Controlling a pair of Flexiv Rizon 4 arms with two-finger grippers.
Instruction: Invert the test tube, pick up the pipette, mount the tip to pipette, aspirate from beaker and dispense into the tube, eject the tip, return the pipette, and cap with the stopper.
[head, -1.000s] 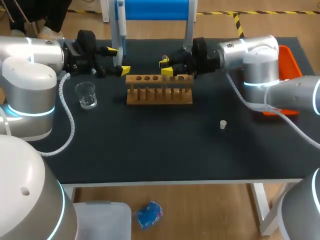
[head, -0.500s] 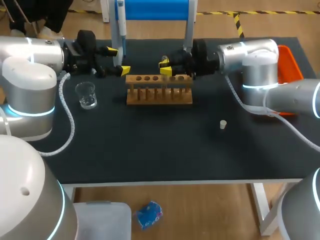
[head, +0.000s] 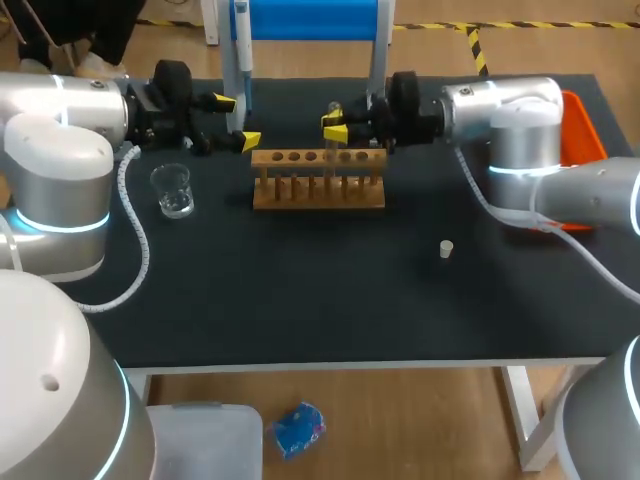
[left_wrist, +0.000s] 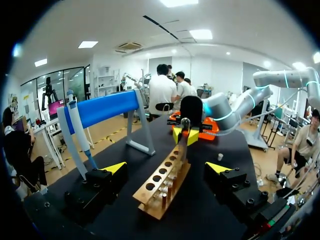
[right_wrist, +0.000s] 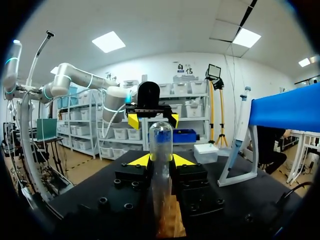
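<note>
A wooden test tube rack (head: 318, 180) stands at the back middle of the black table. My right gripper (head: 335, 127) is over the rack's right part, shut on a clear test tube (right_wrist: 161, 170) held upright with its rounded end up. The tube (left_wrist: 185, 125) shows above the rack (left_wrist: 162, 182) in the left wrist view. My left gripper (head: 237, 121) hangs open at the rack's left end, nothing between its fingers. The pipette (head: 241, 40) hangs on the blue stand behind. A glass beaker (head: 173, 190) sits to the left, a small white stopper (head: 446, 249) to the right.
The blue stand (head: 312, 18) rises right behind the rack. An orange tray (head: 577, 125) lies at the table's far right edge, behind my right arm. Bare black tabletop stretches in front of the rack.
My right gripper's fingers have closed in on the test tube and the gripper has risen slightly with it. My left arm has stayed where it was.
</note>
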